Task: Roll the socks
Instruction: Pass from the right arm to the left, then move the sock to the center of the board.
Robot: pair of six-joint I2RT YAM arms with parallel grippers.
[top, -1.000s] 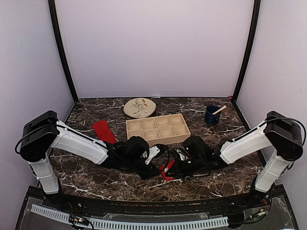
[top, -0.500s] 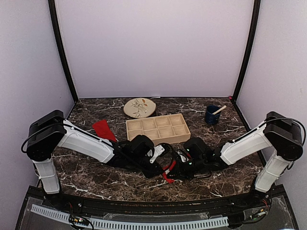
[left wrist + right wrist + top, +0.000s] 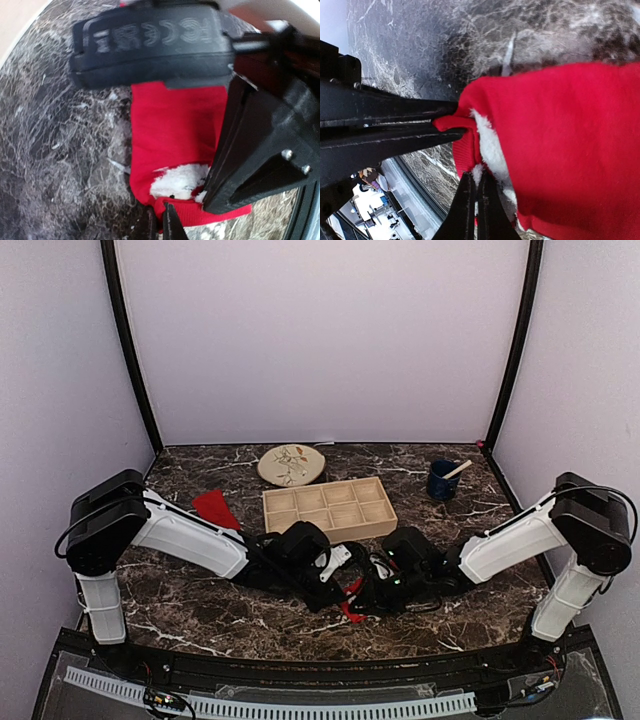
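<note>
Since the earlier frame the left arm has reached further in toward the table's middle, and the left gripper (image 3: 159,225) has gone from apart to pinched together on the edge of one sock (image 3: 172,130); the right gripper (image 3: 474,200) is unchanged, clamped on the same edge just beside it. Step in hand, as judged: starting the roll of this first sock; whether a turn is already formed cannot be told. The next move calls for both grips to carry the held edge over the sock's body together, kept taut; a slip by either would let the fold fall open.

This sock lies bunched on the marble table (image 3: 200,612) in front of the wooden tray (image 3: 330,531); it is bright red, with white fleecy lining showing at the held edge. The other sock (image 3: 214,508) lies flat, well apart, by the tray's left end.
</note>
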